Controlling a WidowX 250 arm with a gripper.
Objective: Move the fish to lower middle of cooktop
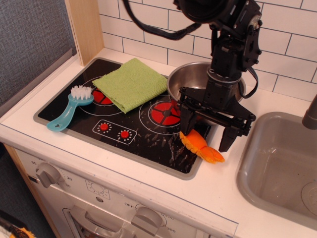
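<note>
The orange fish [200, 147] lies at the right front corner of the black cooktop [143, 141], its tail over the grey rim onto the white counter. My black gripper [208, 132] hangs just above the fish, open wide. One finger [185, 121] stands at the fish's head end and the other finger [228, 138] stands to the right of its tail. The fish lies between them, not gripped.
A steel pot [193, 84] stands right behind the gripper on the right rear burner. A green cloth [131, 83] lies over the left burner. A blue-handled brush [72, 107] lies at the cooktop's left. A grey sink [280, 168] is to the right.
</note>
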